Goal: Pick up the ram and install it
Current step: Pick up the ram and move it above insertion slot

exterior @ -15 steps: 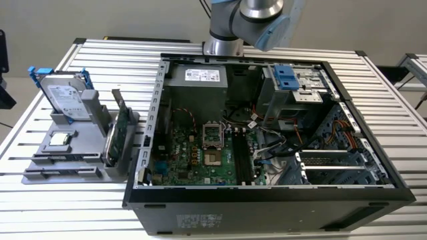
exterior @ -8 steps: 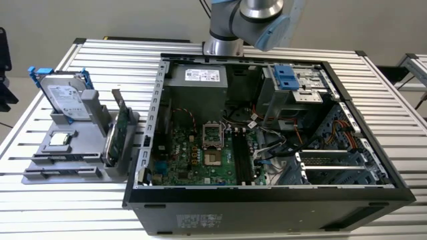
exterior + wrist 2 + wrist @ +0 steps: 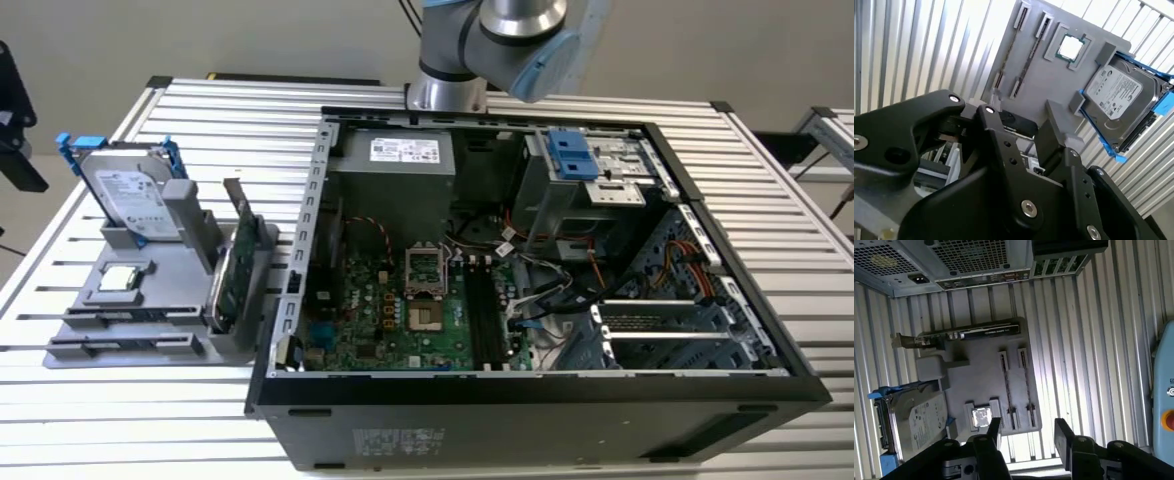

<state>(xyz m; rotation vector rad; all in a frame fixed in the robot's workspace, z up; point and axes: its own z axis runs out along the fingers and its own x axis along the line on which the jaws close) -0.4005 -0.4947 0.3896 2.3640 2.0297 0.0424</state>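
1. Gripper (image 3: pixel 1029 437) standing open, gripping nothing, hovering over gray tray (image 3: pixel 979 370).
2. Ram (image 3: pixel 1025 382) sitting edge-on in tray slot, beside chip (image 3: pixel 981 416).
3. Risk: off-centre pinching sending thin Ram slipping or tilting.

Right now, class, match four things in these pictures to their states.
1 hard drive
2 ram
3 gripper
4 processor chip

A open, holding nothing
B flat in a square recess
C in a blue bracket
D edge-on in a slot of the grey holder

Pairs: 1-C, 2-D, 3-A, 4-B
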